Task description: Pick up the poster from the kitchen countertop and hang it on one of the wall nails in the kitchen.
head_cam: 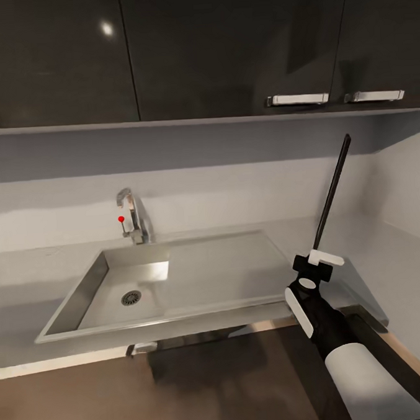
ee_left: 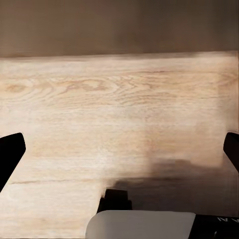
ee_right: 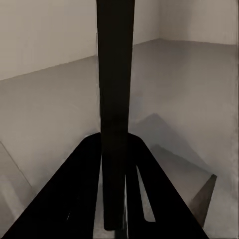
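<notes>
In the head view the pale grey worktop (head_cam: 27,271) ran across the scene beneath dark wall cabinets (head_cam: 225,47); at its left-centre sat the steel sink (head_cam: 177,280), with a round drain (head_cam: 131,297) in its deeper left basin and a chrome tap (head_cam: 134,218) behind it, a small red-tipped lever (head_cam: 121,220) on the tap's side; two pale handles (head_cam: 299,99) showed on the cabinets further right.

To the right of the sink the right arm rose from the lower edge of the view, its sleeve white, its wrist black; the right pincer (head_cam: 319,260) was closed upon the bottom edge of the poster (head_cam: 333,190), which was seen edge-on as a thin dark strip, lifted off the worktop and leaning slightly to the right, its top reaching up before the pale wall (head_cam: 246,189) just under the cabinets.

In the right wrist view the poster (ee_right: 115,99) stood as a dark band running up from between the black fingers (ee_right: 64,199), which pressed on it from both sides; grey worktop (ee_right: 199,84) and wall lay beyond.

In the left wrist view the left pincer (ee_left: 122,149) stood wide apart and held nothing, a black fingertip (ee_left: 10,152) at either edge, over a light wood-grain surface (ee_left: 99,99).
</notes>
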You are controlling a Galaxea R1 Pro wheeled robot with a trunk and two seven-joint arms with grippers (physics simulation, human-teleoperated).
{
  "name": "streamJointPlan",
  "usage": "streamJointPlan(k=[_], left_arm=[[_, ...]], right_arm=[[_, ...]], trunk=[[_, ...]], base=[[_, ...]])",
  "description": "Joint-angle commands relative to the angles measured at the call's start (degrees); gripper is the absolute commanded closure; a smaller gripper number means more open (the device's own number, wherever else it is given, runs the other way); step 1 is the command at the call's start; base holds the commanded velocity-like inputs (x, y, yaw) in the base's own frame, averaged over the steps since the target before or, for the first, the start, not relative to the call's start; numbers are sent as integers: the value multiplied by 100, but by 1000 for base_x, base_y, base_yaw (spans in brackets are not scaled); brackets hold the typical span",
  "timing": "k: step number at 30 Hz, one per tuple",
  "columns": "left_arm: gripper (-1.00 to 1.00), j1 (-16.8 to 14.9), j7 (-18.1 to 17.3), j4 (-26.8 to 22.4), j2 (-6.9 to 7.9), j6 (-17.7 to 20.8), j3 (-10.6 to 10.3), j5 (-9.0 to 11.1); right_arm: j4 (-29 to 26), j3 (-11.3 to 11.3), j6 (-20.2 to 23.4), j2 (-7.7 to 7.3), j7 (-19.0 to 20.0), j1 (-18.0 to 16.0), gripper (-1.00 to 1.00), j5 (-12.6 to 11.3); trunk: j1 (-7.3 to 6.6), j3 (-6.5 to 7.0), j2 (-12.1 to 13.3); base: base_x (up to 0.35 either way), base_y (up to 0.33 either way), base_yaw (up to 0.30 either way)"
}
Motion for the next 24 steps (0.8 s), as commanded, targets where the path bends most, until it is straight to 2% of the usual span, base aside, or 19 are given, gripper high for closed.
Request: streamJointPlan(k=[1, 18, 24], left_arm=[[-100, 3, -3, -9, 1, -2, 6, 2], [-100, 3, -5, -9, 15, 3, 68, 2], [-100, 3, -5, -9, 16, 3, 83, 2]], right_arm=[[-8, 17, 36, -2, -33, -4, 100, -16], [-9, 42, 36, 16, -33, 0, 100, -19], [-8, 70, 36, 30, -33, 3, 100, -19]], trunk=[[-3, -5, -4], [-3, -5, -4], [-3, -5, -4]], base=[[-312, 0, 0], [-326, 14, 0], [-118, 15, 0]])
